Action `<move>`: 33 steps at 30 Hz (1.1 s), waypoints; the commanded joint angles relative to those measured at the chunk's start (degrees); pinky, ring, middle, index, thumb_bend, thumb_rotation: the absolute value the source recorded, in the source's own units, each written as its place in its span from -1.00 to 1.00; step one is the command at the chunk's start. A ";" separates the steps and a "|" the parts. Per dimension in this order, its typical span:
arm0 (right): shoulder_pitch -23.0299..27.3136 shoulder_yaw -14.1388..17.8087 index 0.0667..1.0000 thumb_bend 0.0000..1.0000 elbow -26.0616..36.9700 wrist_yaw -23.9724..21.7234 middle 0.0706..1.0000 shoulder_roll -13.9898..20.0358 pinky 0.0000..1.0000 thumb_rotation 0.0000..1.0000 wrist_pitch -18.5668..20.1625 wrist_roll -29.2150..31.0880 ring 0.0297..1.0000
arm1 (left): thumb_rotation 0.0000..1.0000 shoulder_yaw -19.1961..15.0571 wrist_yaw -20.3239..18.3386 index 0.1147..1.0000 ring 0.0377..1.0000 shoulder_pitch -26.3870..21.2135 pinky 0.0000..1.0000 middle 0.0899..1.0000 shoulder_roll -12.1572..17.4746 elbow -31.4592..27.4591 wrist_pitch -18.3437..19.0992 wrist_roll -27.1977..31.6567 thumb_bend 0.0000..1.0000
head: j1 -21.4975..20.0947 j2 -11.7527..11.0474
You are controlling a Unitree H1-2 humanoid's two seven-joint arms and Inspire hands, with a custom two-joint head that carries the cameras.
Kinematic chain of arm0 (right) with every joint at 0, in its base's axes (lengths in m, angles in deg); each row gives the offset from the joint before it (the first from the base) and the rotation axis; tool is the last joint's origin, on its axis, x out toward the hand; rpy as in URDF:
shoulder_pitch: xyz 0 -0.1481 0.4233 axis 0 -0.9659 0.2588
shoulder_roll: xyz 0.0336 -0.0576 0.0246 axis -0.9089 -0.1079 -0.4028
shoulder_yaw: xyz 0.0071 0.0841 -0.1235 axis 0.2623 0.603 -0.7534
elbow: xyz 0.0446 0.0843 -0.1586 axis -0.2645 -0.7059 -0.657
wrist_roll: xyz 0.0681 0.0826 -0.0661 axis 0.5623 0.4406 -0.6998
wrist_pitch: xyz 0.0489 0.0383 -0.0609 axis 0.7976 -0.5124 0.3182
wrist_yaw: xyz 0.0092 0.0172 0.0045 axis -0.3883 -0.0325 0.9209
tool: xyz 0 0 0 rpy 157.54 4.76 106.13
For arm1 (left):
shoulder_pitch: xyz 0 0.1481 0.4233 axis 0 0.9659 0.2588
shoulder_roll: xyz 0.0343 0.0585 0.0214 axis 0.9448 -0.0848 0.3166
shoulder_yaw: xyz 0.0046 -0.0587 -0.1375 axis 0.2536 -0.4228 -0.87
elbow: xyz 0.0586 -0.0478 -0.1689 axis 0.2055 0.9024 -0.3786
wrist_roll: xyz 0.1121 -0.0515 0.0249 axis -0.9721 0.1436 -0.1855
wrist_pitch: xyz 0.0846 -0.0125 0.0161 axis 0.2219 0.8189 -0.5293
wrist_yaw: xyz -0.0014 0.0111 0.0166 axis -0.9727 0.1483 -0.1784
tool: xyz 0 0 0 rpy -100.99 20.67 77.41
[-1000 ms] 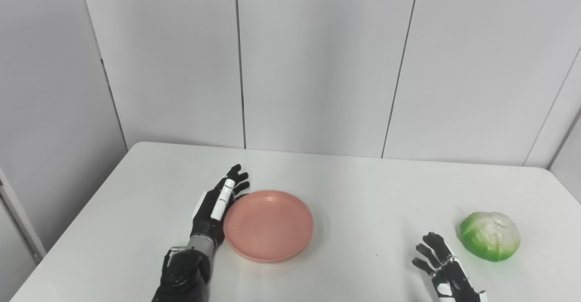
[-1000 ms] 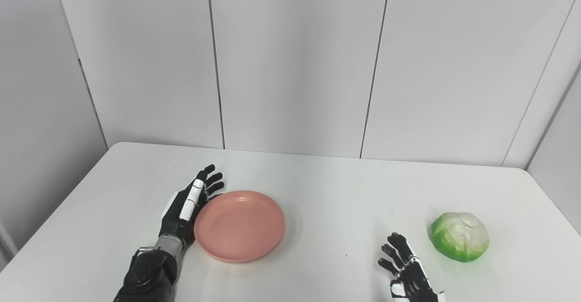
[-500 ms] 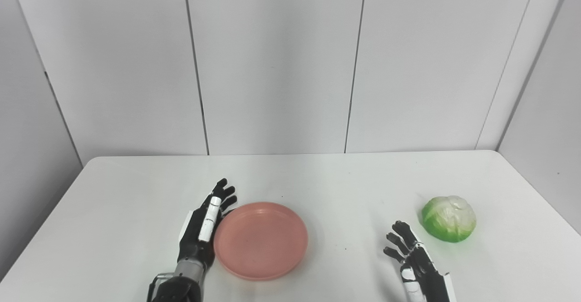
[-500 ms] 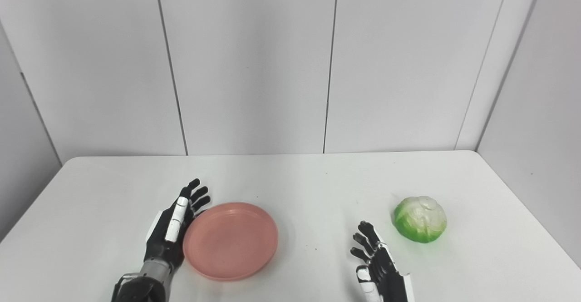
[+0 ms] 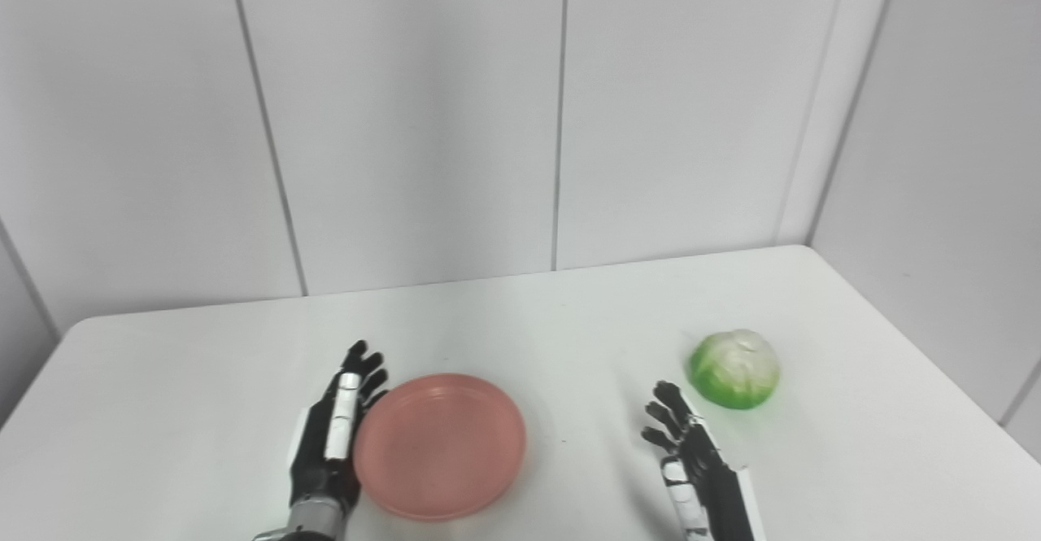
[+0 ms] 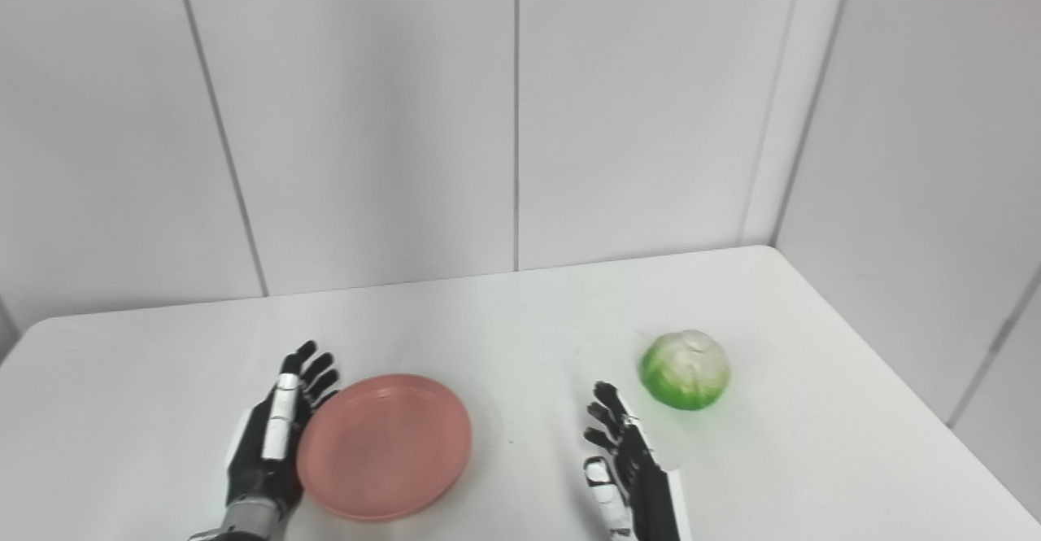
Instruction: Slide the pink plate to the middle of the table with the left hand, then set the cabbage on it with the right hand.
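Observation:
The pink plate [image 5: 440, 443] lies flat on the white table [image 5: 520, 313], near its front and a little left of the middle. My left hand [image 5: 333, 431] is open, fingers straight, with its edge against the plate's left rim. The green and white cabbage [image 5: 735, 368] sits on the table to the right. My right hand [image 5: 698, 468] is open and empty, fingers spread, a short way in front and to the left of the cabbage, not touching it. Both also show in the right eye view: plate [image 6: 384, 445], cabbage [image 6: 684, 368].
Grey wall panels [image 5: 407, 118] stand right behind the table's far edge, and another wall [image 5: 943, 159] runs along its right edge. Bare table surface lies between the plate and the cabbage.
The whole picture has shifted left, so the camera has turned to the right. My right hand has reached forward, closer to the cabbage. The plate and left hand hold the same relation.

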 commanded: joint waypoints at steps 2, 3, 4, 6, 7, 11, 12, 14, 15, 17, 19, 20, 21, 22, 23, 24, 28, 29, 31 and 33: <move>3.07 -3.23 0.73 0.35 -6.86 -0.48 0.79 -5.25 0.60 0.87 4.94 -0.73 0.72 | 0.72 -0.17 -0.07 0.75 0.79 -1.05 0.74 0.77 0.23 -1.44 0.57 0.39 0.77 | -1.21 0.46; 3.14 -3.27 0.73 0.35 -6.83 -0.33 0.79 -5.37 0.60 0.87 5.03 -0.83 0.72 | 0.71 -0.31 -0.06 0.75 0.79 -1.04 0.73 0.77 0.26 -1.51 0.80 0.52 0.78 | -1.72 0.63; 3.18 -3.30 0.73 0.35 -6.82 -0.23 0.79 -5.45 0.61 0.86 5.09 -0.88 0.72 | 0.71 -0.41 -0.06 0.75 0.79 -1.03 0.73 0.77 0.26 -1.54 0.95 0.60 0.78 | -1.72 0.63; 3.31 -3.34 0.73 0.35 -6.86 0.57 0.79 -5.62 0.61 0.85 4.89 -1.98 0.72 | 0.70 -0.69 -0.12 0.76 0.80 -0.95 0.74 0.79 0.25 -1.58 0.99 0.89 0.78 | -2.16 0.68; 3.35 -3.36 0.72 0.31 -6.96 1.05 0.79 -5.56 0.61 0.85 4.59 -2.77 0.72 | 0.70 -0.79 -0.21 0.77 0.80 -0.91 0.74 0.80 0.23 -1.46 0.86 1.07 0.78 | -2.50 0.35; 3.21 -3.17 0.70 0.28 -5.46 3.68 0.78 -5.31 0.57 0.80 4.61 -6.82 0.71 | 0.70 -1.12 -0.40 0.77 0.80 -0.83 0.75 0.79 0.53 -0.66 0.36 1.58 0.78 | -2.36 0.04; 3.18 -3.11 0.69 0.30 -4.94 4.18 0.78 -5.31 0.56 0.78 4.88 -7.56 0.70 | 0.69 -1.18 -0.33 0.76 0.80 -0.85 0.74 0.77 0.55 -0.52 0.35 1.60 0.79 | -2.36 0.04; 3.15 -3.20 0.69 0.35 -1.90 6.26 0.77 -5.10 0.56 0.85 8.00 -13.35 0.68 | 0.69 -1.35 -0.40 0.75 0.79 -0.93 0.73 0.77 0.75 -0.43 0.63 1.75 0.80 | -2.29 -0.20; 3.08 -3.30 0.72 0.39 0.74 6.52 0.77 -5.07 0.59 0.87 11.17 -16.33 0.69 | 0.68 -1.56 -0.50 0.74 0.79 -1.05 0.72 0.77 0.88 -0.19 0.68 1.99 0.80 | -2.32 -0.52; 3.03 -3.53 0.74 0.42 5.57 5.85 0.77 -4.83 0.61 0.87 16.48 -19.96 0.71 | 0.67 -1.83 -0.76 0.73 0.79 -1.25 0.72 0.76 1.12 0.28 0.63 2.32 0.80 | -2.44 -0.89; 3.25 -3.93 0.81 0.48 9.11 4.98 0.83 -4.27 0.53 0.71 20.15 -22.06 0.71 | 0.68 -2.05 -1.11 0.73 0.78 -1.50 0.71 0.75 1.41 1.05 0.29 2.57 0.78 | -2.85 -1.85; 3.54 -4.05 0.82 0.49 10.48 4.68 0.84 -3.78 0.51 0.69 21.35 -22.79 0.71 | 0.68 -2.17 -1.42 0.73 0.77 -1.69 0.71 0.75 1.58 1.75 -0.07 2.77 0.78 | -3.25 -3.00; 3.84 -4.07 0.83 0.55 11.89 4.42 0.87 -3.18 0.43 0.61 22.24 -23.36 0.70 | 0.69 -2.19 -1.69 0.73 0.78 -1.76 0.72 0.75 1.68 2.07 -0.30 2.90 0.77 | -3.25 -3.00; 4.23 -4.04 0.84 0.61 13.08 4.35 0.89 -2.43 0.41 0.57 22.65 -24.06 0.71 | 0.69 -2.17 -2.02 0.75 0.78 -1.83 0.72 0.75 1.77 2.42 -0.59 3.05 0.76 | -3.41 -3.43; 4.75 -4.02 0.84 0.68 14.21 4.47 0.90 -1.31 0.40 0.53 22.54 -25.32 0.72 | 0.71 -2.12 -2.34 0.77 0.79 -1.88 0.72 0.77 1.81 2.69 -0.82 3.19 0.74 | -3.42 -3.55; 5.29 -3.88 0.84 0.70 15.14 4.56 0.88 -0.26 0.42 0.52 22.43 -26.58 0.71 | 0.71 -2.14 -2.48 0.78 0.79 -1.98 0.74 0.77 1.71 2.98 -0.96 3.31 0.72 | -3.41 -3.88; 7.73 -2.90 0.85 0.76 18.21 4.26 0.86 4.31 0.57 0.48 21.64 -30.16 0.74 | 0.68 -2.36 -2.27 0.79 0.79 -2.32 0.75 0.78 0.75 4.00 -1.32 3.21 0.72 | -3.08 -4.66; 8.45 -2.59 0.85 0.78 19.05 4.04 0.85 5.80 0.60 0.50 21.61 -31.19 0.75 | 0.68 -2.29 -2.23 0.78 0.78 -2.33 0.73 0.77 0.54 4.26 -1.60 3.01 0.71 | -2.98 -4.83; 9.66 -2.00 0.84 0.81 20.43 4.01 0.85 8.46 0.57 0.48 20.77 -32.32 0.76 | 0.67 -2.18 -2.27 0.77 0.78 -2.27 0.72 0.77 0.21 4.52 -2.00 2.87 0.72 | -2.83 -4.99; 10.49 -1.64 0.82 0.82 21.49 4.78 0.85 10.90 0.61 0.47 19.59 -34.07 0.78 | 0.67 -2.15 -2.30 0.76 0.78 -2.16 0.71 0.77 0.01 4.49 -1.98 2.88 0.69 | -2.69 -5.06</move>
